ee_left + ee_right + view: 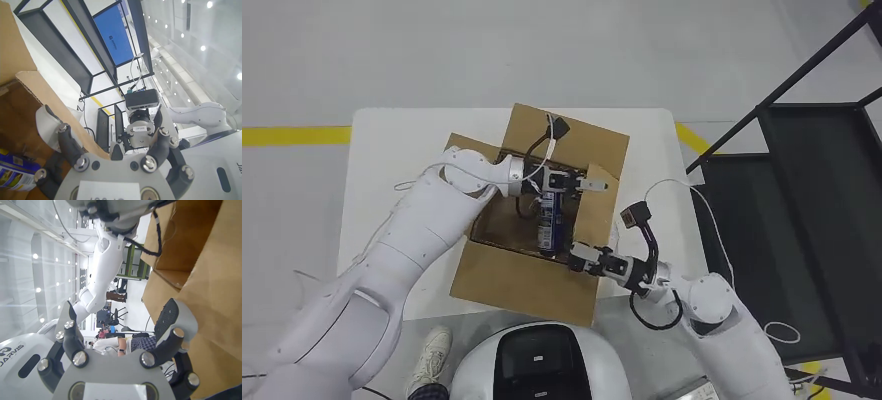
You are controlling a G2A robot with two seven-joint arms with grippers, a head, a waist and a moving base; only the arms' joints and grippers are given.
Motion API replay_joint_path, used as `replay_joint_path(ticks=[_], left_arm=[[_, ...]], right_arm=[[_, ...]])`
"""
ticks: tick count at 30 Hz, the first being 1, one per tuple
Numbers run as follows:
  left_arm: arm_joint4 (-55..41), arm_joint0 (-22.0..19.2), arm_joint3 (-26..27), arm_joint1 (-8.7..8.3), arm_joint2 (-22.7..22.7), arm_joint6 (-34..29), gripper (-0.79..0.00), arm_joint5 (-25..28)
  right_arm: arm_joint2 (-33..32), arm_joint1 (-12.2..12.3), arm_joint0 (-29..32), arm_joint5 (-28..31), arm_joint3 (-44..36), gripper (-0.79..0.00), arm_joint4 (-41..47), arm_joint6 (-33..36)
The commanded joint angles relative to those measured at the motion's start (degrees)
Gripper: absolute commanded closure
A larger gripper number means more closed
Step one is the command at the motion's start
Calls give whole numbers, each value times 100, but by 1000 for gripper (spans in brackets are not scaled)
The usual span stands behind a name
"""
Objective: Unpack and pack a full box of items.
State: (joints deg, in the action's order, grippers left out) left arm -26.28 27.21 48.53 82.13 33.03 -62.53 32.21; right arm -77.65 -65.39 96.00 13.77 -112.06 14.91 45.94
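- Your key relation: the blue spray can lies flat inside the cardboard box (pixel 572 135), with its long axis running from the far side of the box toward the robot.
- The left tool (pixel 590 183) hangs over the far right part of the box opening. Its wrist is close above the can's far end, but it points toward the robot's right, away from the can.
- In the left wrist view its fingers (pixel 47 121) are spread wide with nothing between them. The can sits low and off to one side of them, inside the box.
- The right tool (pixel 577 257) sits at the near right corner of the box rim, just beside the can's near end and pointing toward it.
- Its fingers (pixel 167 317) are spread too and hold nothing. One lies close against a cardboard face of the box, and you cannot tell whether it touches.
- By my reading the right tool is better lined up for the can. You would take it across its short width near that end, so the spread must straddle the can and not run along its length.
- Contents: the blue spray can is the only item you can make out in the box. The rest of the interior is dark, so what else it holds cannot be told.
- The box stands on the white tabletop (pixel 402 140) with its right flap folded inward over the opening and the others outward.
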Motion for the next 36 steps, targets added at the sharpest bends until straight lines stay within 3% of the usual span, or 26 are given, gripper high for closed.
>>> replay_joint_path(ticks=[1,5,9,15,19,23,27,36], left_arm=[[-87,-15,-35,71,-51,-37,-785,-14],[-342,-70,-161,230,-105,-104,-785,24],[-712,-106,-261,375,-114,-331,-785,144],[-893,-201,-589,505,-86,-666,-785,289],[-726,-246,-799,460,76,-513,-785,442],[-620,-139,-680,270,354,-458,-785,497],[-560,116,-335,-42,791,-485,-785,470],[-65,1194,1098,-847,2186,-676,-785,269]], right_arm=[[29,10,28,-19,-58,-785,74,161],[75,41,96,-132,-121,-785,196,505],[60,67,170,-328,-110,-785,34,434],[-438,106,601,-284,-302,-785,-247,-400],[-906,137,1046,-148,-500,-785,-366,-843],[-1256,141,1479,36,-709,-785,-608,-1413],[-1466,134,1602,-34,-612,-785,-832,-1901],[-1306,95,1287,-600,-82,-785,-1581,-2629]])
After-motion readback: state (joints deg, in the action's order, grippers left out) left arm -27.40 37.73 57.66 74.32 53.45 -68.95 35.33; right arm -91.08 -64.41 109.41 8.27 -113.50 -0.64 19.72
